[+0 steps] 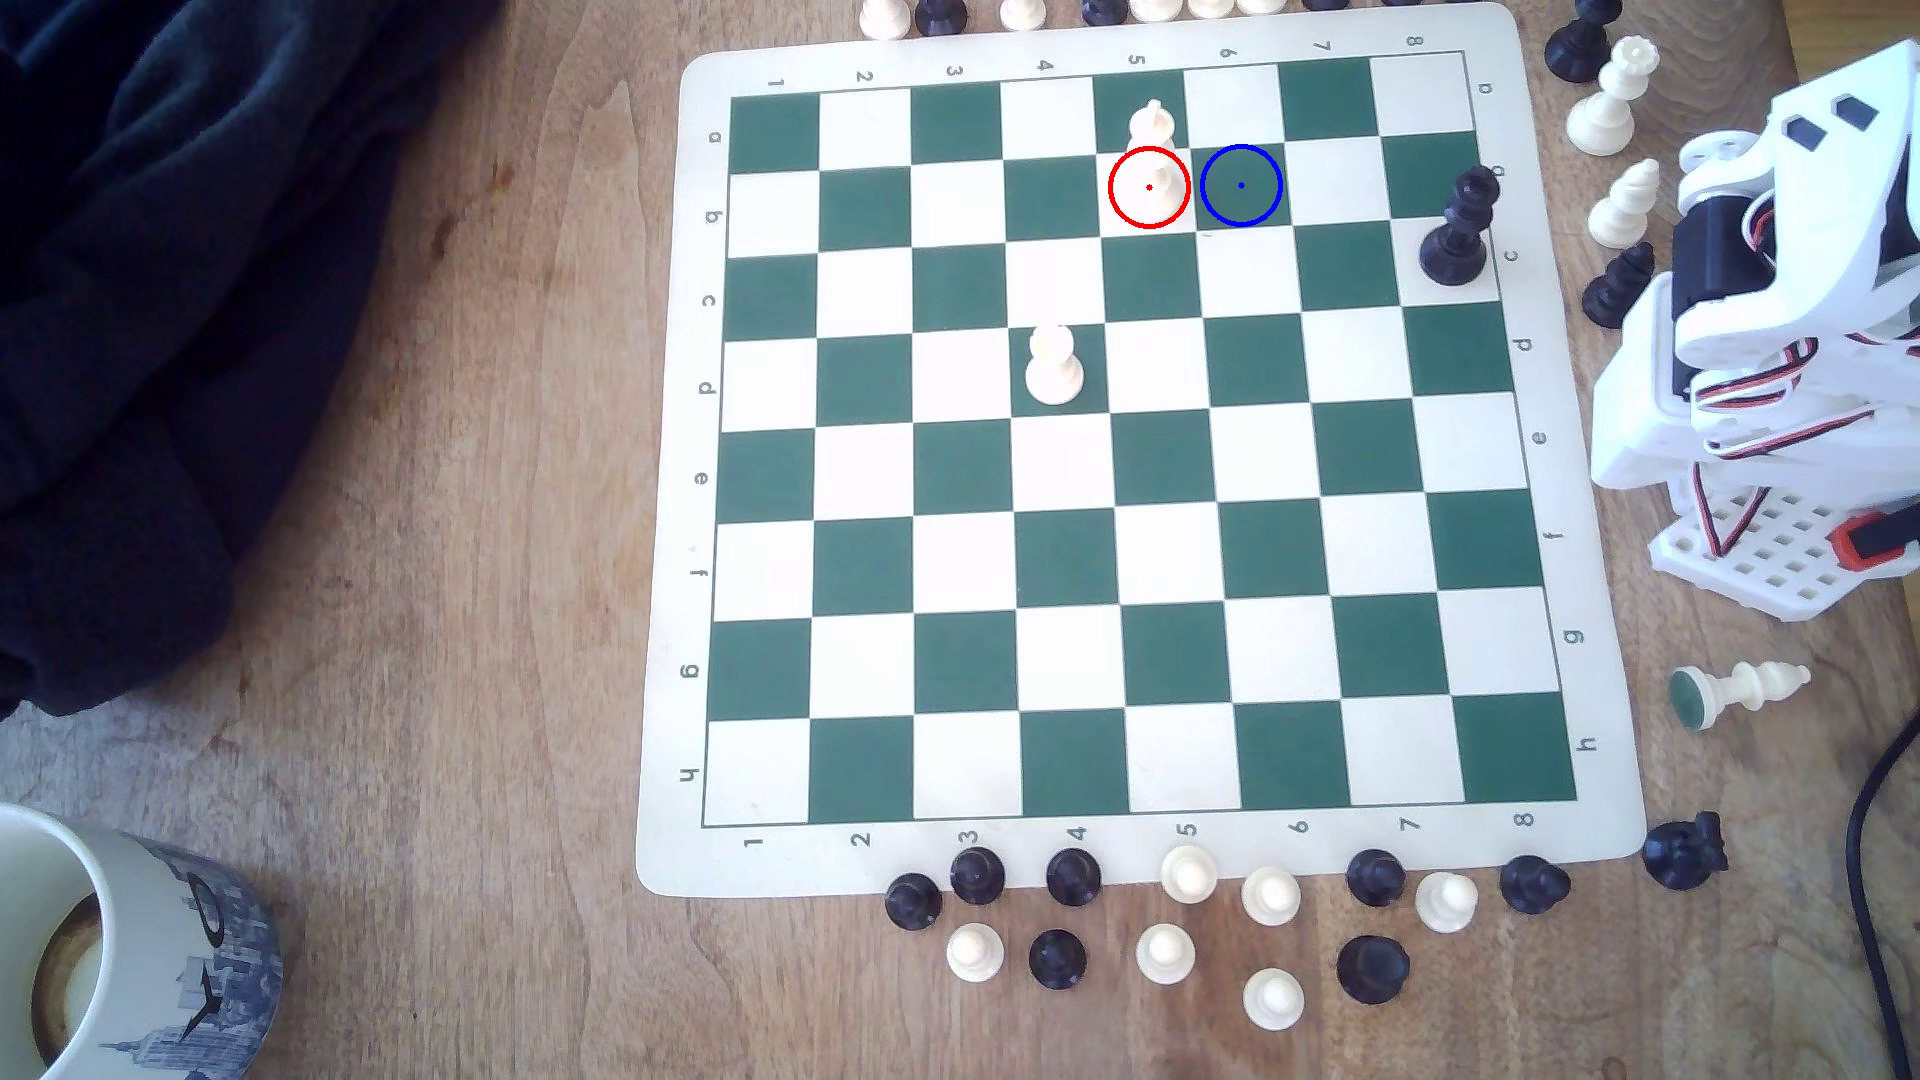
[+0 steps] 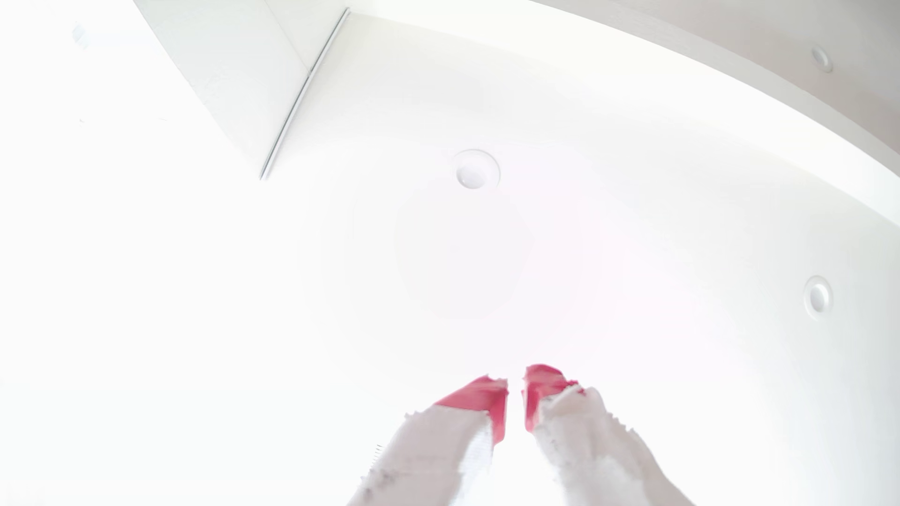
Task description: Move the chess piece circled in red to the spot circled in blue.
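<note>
The chess piece [image 1: 1151, 130], tall and cream-white, stands with its base inside the red ring on a white square near the board's far edge in the exterior view. The spot [image 1: 1241, 185] is the dark green square just to the exterior view's right of it, marked by a blue ring and dot, with nothing on it. My arm [image 1: 1787, 312] is folded up off the board at the exterior view's right, far from the piece. In the wrist view my gripper [image 2: 516, 384] points up at a bright white ceiling. Its red-padded fingertips [image 2: 479, 396] are nearly touching and hold nothing.
A shorter white piece [image 1: 1054, 366] stands mid-board and a black piece [image 1: 1455, 234] near the right edge. Captured pieces line the near edge [image 1: 1164, 924], the far edge and the right side [image 1: 1610, 99]. One white piece [image 1: 1740, 691] lies toppled. A mug [image 1: 114, 955] and dark cloth [image 1: 156, 312] sit left.
</note>
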`<state>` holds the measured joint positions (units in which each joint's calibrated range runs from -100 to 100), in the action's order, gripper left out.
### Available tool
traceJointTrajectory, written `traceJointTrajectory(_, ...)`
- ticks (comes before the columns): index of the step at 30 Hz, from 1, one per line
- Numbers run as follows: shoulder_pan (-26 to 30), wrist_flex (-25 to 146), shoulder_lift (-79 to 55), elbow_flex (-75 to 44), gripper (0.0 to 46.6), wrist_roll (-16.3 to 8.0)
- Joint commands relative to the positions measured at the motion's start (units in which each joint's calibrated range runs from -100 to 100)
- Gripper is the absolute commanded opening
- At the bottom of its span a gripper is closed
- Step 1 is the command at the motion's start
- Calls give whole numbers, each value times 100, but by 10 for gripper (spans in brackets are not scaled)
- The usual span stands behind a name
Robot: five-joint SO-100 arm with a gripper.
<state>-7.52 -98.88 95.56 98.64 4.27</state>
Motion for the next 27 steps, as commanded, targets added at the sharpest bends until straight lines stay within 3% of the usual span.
traceJointTrajectory(1,-222,249,28,126,15,10)
traceJointTrajectory(11,-620,3410,28,-28,15,5)
traceJointTrajectory(16,-871,5515,28,-980,15,-15)
traceJointTrajectory(20,-988,9340,-261,-2403,15,-34)
traceJointTrajectory(24,-1059,9823,-159,-2222,15,-34)
traceJointTrajectory(27,-1481,10732,-14,-2394,15,-34)
